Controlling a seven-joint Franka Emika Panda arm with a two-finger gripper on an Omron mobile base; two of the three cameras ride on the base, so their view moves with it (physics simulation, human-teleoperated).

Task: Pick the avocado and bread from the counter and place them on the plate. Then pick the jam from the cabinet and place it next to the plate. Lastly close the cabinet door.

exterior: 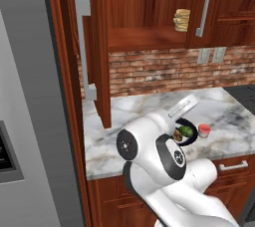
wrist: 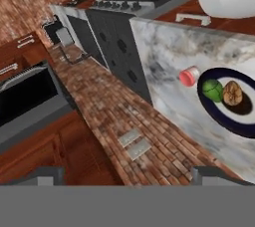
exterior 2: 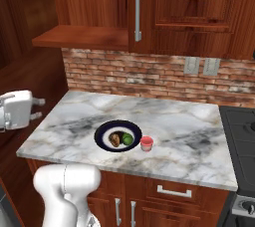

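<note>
My pincer (exterior 2: 36,109) is spread wide with nothing between its fingers, hanging off the left end of the worktop (exterior 2: 189,136), well apart from the plate (exterior 2: 118,135). The hand is rolled on its side, so the hand view has the brick wall running diagonally and the worktop tipped up at the right. From the left base view the arm's shoulder and elbow bulk sit low in front of the worktop edge and hide part of the plate. On the plate lie the avocado (exterior 2: 128,139) and the bread (exterior 2: 115,139), touching or nearly so, avocado on the side nearer the jam (exterior 2: 146,143). The jam stands upright on the worktop just beside the plate's rim. The cabinet door (exterior: 97,47) stands open, swung out toward me at the left, its long handle (exterior: 83,47) facing out. A stack of tan discs (exterior: 182,20) sits on the cabinet shelf. A dark stove (exterior 2: 241,136) borders the worktop on the right.
</note>
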